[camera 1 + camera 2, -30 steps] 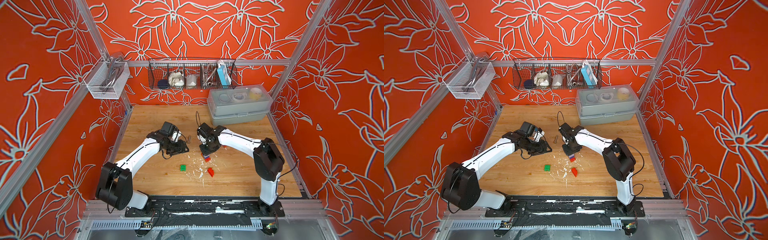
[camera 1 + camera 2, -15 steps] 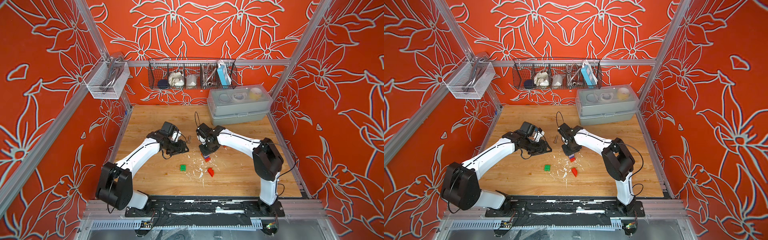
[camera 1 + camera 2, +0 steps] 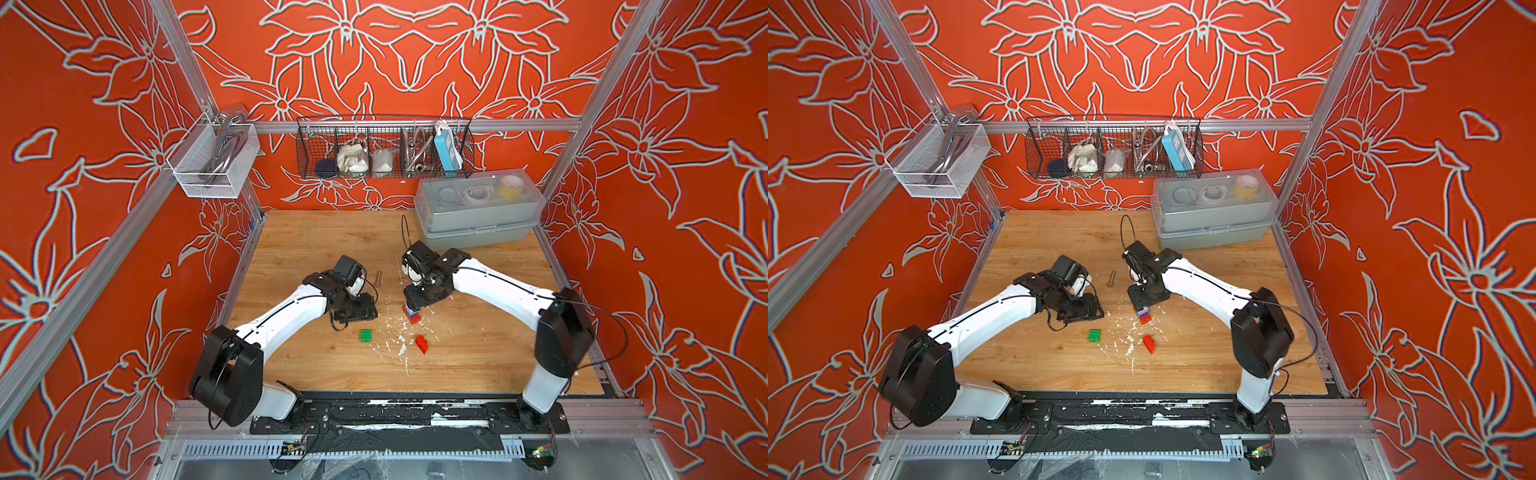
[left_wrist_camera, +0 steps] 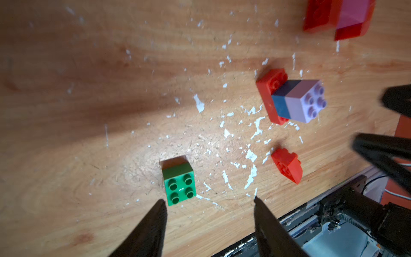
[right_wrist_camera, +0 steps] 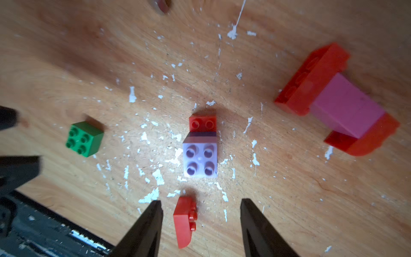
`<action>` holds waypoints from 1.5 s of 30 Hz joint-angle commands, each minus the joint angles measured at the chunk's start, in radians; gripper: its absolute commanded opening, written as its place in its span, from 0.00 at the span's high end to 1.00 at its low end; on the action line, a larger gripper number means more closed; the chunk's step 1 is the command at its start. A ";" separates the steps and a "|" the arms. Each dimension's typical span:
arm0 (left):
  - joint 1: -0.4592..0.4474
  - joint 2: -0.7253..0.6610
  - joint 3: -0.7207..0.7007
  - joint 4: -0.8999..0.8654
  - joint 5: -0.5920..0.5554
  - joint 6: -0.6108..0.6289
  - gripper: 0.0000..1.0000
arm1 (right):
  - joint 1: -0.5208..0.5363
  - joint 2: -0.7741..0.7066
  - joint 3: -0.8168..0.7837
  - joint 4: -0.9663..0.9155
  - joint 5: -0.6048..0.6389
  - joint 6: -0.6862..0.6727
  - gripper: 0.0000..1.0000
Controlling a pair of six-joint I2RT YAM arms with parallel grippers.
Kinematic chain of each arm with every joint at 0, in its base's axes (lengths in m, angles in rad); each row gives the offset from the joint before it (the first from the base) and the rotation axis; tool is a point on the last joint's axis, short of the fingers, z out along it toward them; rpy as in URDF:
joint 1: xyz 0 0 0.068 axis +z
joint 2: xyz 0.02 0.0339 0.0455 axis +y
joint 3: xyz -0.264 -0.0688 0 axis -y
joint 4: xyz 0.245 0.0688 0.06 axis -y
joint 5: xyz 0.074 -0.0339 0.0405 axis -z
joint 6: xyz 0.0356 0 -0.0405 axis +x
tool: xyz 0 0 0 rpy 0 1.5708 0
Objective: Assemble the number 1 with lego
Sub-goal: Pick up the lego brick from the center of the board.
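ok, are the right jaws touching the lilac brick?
Apart. The right wrist view shows the right gripper open, its jaws stopping short of the lilac brick.

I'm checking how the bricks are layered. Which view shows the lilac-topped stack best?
The left wrist view: the lilac-topped stack appears side-on, lilac over blue on a red base. The right wrist view looks down on its studs, blue barely showing. In both top views it is tiny.
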 commanded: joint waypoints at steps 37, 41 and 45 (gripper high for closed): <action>-0.100 0.097 -0.157 0.221 -0.039 -0.227 0.90 | 0.110 -0.159 -0.234 0.207 -0.163 0.141 0.49; -0.122 0.086 -0.131 0.228 -0.034 -0.251 0.89 | 0.109 -0.141 -0.228 0.204 -0.155 0.134 0.42; -0.119 0.005 -0.117 0.171 -0.053 -0.244 0.84 | 0.117 -0.094 -0.198 0.184 -0.145 0.121 0.41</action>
